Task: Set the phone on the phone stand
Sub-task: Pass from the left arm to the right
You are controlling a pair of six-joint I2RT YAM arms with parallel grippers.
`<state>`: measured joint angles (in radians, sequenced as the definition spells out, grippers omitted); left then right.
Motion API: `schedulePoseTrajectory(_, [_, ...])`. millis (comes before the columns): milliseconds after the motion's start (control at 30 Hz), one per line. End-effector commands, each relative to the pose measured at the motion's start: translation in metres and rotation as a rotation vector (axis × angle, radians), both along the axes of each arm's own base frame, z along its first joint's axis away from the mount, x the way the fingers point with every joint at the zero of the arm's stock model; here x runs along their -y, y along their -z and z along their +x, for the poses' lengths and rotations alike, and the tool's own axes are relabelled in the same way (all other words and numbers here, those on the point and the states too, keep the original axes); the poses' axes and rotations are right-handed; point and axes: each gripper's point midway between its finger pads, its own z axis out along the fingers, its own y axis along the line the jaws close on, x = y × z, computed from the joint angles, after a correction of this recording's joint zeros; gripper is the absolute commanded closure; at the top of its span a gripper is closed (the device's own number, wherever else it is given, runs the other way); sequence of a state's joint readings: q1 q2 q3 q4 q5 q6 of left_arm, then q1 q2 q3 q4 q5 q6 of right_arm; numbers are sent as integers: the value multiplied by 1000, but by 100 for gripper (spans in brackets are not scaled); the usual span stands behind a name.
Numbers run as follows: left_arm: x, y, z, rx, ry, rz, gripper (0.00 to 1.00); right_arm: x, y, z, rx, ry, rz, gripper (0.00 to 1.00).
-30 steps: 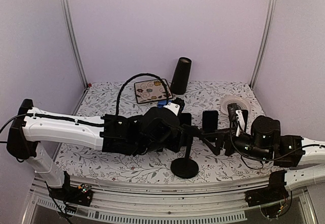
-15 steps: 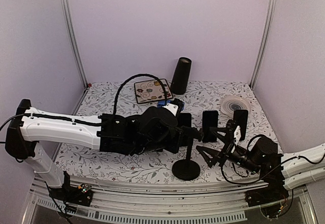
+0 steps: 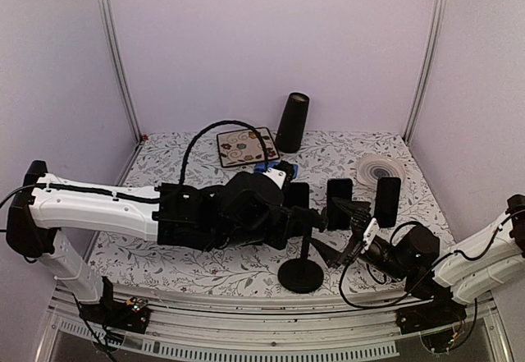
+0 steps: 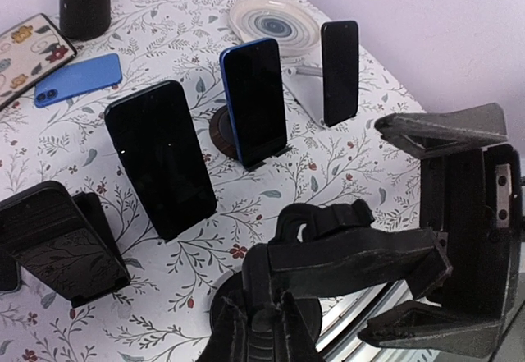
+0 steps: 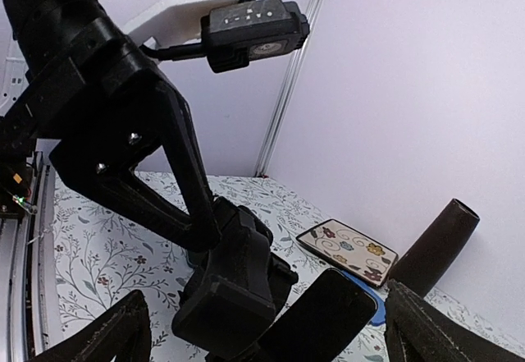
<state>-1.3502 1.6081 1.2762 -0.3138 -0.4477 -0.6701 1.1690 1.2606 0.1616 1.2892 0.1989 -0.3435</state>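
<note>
Phone stand [image 4: 353, 251] looks empty, clamped by the left gripper [image 4: 267, 329]; the wide-open right gripper [image 3: 335, 231] should close on the stand's top.

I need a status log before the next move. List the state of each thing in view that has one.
left gripper: shut on the black stand's top.
right gripper: open, holding nothing.
black stand: standing on its base, no phone on it.
blue-rimmed phone: propped upright.
rightmost phone: propped upright.
light blue phone: lying flat.
</note>
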Motion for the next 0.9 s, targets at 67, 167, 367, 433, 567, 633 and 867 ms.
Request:
schedulePoseTrajectory(67, [-1, -21, -12, -31, 50, -59, 100, -4, -7, 0, 196, 39, -83, 1])
schedulePoseTrajectory(167, [-1, -21, -13, -35, 56, -58, 100, -6, -6, 2, 237, 56, -119, 1])
schedulePoseTrajectory(367, [2, -20, -15, -38, 70, -52, 100, -14, -9, 4, 317, 64, -186, 3])
schedulePoseTrajectory(433, [2, -21, -15, -37, 74, -50, 100, -17, -10, 4, 330, 60, -212, 5])
schedulePoseTrajectory(567, [6, -20, -16, -35, 90, -42, 100, -24, -5, 3, 353, 36, -282, 11])
schedulePoseTrajectory(633, [8, -20, -17, -36, 96, -39, 100, -25, -4, 2, 360, 25, -309, 16])
schedulePoseTrajectory(867, [11, -17, -17, -39, 104, -28, 100, -28, -5, -5, 337, -28, -323, 32])
